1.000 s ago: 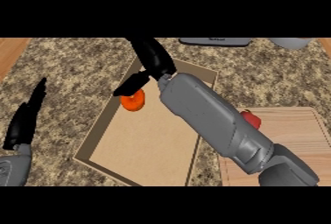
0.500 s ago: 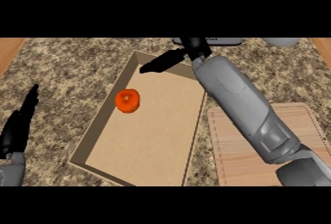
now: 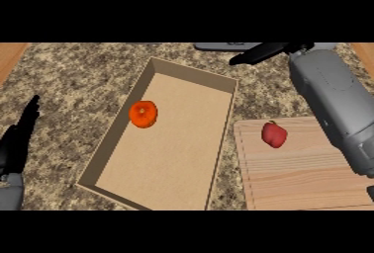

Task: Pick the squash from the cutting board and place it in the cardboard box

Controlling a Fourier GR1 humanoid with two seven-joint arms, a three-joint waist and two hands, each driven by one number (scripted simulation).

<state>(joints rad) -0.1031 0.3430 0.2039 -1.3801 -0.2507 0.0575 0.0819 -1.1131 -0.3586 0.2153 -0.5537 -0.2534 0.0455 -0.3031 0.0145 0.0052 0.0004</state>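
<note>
Orange squash (image 3: 143, 114) lies inside the cardboard box (image 3: 229, 114), near its left wall; a red pepper (image 3: 274, 134) sits on the cutting board (image 3: 303, 173). Right hand (image 3: 261, 53) above the box's far corner, fingers straight, empty. Left hand (image 3: 18, 141) rests at left edge, fingers straight.

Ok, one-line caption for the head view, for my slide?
Orange squash lies in cardboard box; open right hand near its far corner.

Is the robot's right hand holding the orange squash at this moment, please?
No, the squash lies inside the cardboard box, apart from the open right hand.
</note>
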